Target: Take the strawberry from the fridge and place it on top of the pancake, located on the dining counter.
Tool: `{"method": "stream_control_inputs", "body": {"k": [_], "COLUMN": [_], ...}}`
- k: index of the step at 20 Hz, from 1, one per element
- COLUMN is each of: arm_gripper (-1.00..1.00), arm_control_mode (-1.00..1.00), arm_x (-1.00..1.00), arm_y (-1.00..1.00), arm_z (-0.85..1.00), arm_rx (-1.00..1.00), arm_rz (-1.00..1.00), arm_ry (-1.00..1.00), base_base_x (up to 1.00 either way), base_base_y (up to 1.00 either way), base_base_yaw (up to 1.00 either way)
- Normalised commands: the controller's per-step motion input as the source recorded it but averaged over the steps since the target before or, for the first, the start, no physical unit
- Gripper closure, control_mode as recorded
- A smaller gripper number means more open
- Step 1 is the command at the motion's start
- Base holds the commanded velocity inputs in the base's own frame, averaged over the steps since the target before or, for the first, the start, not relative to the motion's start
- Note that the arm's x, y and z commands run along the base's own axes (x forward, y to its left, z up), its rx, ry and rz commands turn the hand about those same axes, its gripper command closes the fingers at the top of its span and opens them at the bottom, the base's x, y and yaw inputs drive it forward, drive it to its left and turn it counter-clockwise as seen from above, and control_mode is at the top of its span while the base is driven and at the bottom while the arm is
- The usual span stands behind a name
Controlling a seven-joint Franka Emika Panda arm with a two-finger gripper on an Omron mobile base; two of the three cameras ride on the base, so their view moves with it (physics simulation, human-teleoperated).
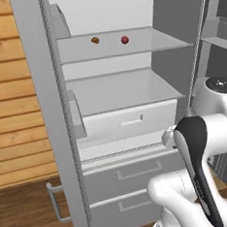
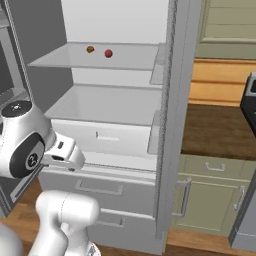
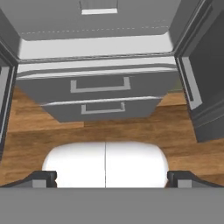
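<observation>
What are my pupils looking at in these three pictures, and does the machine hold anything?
It is a white robot arm on a driving base, facing an open fridge. Two pictures come from cameras on the base, behind the arm to its left and right. The third looks along the hand, down at the fridge's two bottom drawers and the wooden floor. On the upper shelf lie a small red strawberry and, apart from it, an orange-brown item. The gripper is open and holds nothing.
</observation>
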Motion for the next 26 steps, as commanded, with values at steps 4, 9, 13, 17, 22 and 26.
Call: {"method": "stream_control_inputs", "body": {"k": [4, 9, 13, 17, 22, 26], "arm_gripper": [-1.0, -1.0, -1.0, -1.0, -1.0, -1.0], "arm_control_mode": [1.0, 1.0, 1.0, 1.0, 1.0, -1.0], "arm_x": [0.0, 0.0, 0.0, 0.0, 0.0, 0.0], "arm_y": [0.0, 0.0, 0.0, 0.0, 0.0, 0.0], "arm_z": [0.0, 0.0, 0.0, 0.0, 0.0, 0.0], "arm_rx": [0.0, 0.0, 0.0, 0.0, 0.0, 0.0], "arm_rz": [0.0, 0.0, 0.0, 0.0, 0.0, 0.0], "arm_ry": [0.0, 0.0, 0.0, 0.0, 0.0, 0.0], "base_base_x": [0.62, 0.65, 0.61, 0.51, 0.38, 0.04], "base_base_y": [0.0, 0.0, 0.0, 0.0, 0.0, 0.0], "base_base_yaw": [0.0, 0.0, 0.0, 0.0, 0.0, 0.0]}}
